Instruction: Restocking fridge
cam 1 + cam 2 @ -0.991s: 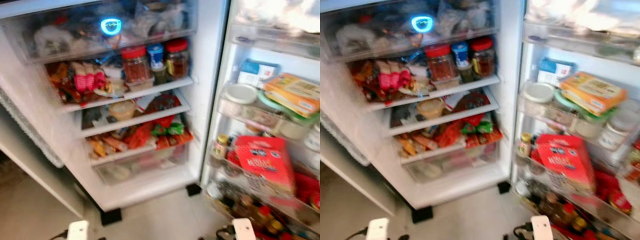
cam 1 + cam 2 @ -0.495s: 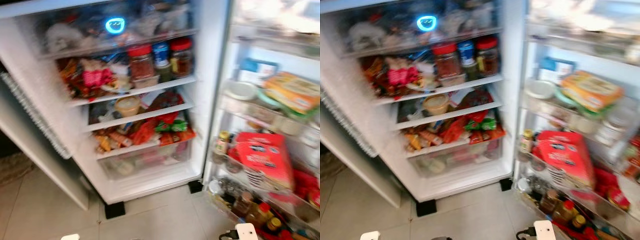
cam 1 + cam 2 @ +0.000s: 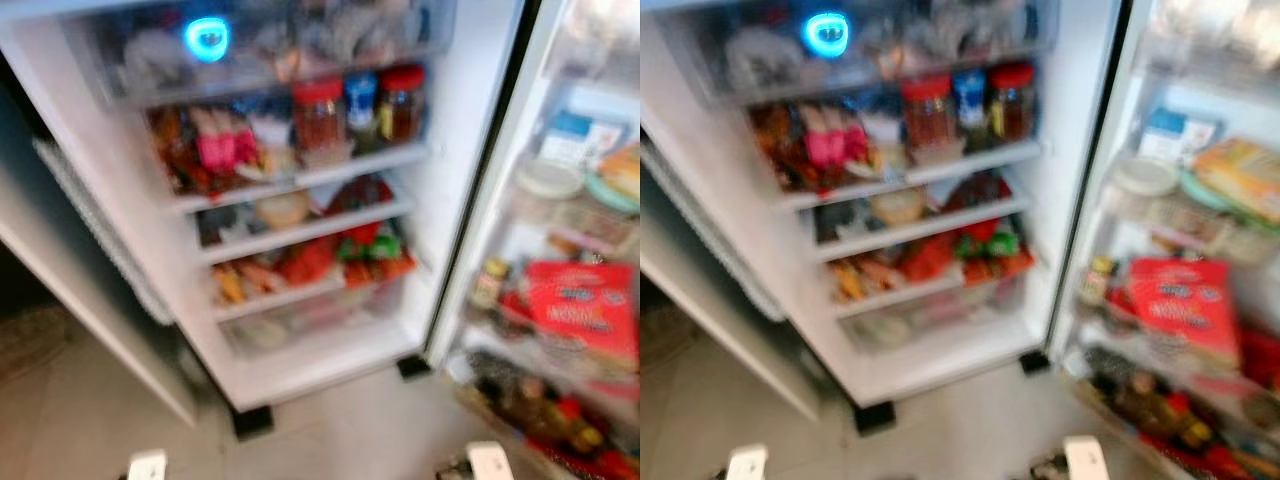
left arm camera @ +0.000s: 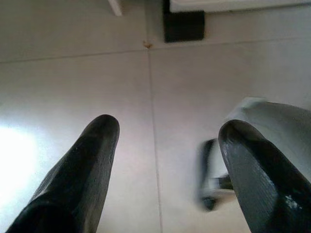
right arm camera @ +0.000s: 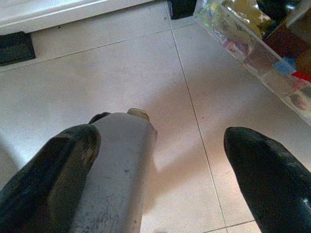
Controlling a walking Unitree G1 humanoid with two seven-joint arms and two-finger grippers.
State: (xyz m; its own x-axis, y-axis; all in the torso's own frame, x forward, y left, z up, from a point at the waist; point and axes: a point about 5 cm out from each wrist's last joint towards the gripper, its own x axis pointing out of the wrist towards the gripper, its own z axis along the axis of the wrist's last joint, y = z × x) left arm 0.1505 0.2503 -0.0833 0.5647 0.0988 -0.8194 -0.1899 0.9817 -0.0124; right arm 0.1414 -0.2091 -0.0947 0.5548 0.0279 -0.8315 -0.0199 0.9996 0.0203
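I'm standing in front of the open fridge [image 3: 330, 350] with nothing in hand: the left claw [image 4: 165, 145] hangs over the tiled floor [image 5: 121, 73] with its fingers spread wide and empty, and the right claw [image 5: 160, 160] is likewise open and empty above the floor, near the bottom edge of the door rack [image 5: 252, 53]. The head views are blurred, so my first job, as I read it, is to get the rig steady before committing to anything. The shelves look crowded: red-lidded jars [image 3: 318, 118] on the upper shelf [image 3: 300, 180], packets on the shelves below, and a clear bottom drawer [image 3: 300, 320] under them. The door racks on the right hold a red carton [image 3: 1180, 305] and small bottles [image 3: 1160, 410] low down. I can't make out any item waiting to be stocked, so I'd judge the step in hand is positioning and finding the goods. To do it well I'd hold still, let the picture sharpen, then pick a free gap on a shelf edge before reaching. Both arms should stay low and clear of the door rack, since a swing there could knock bottles out.
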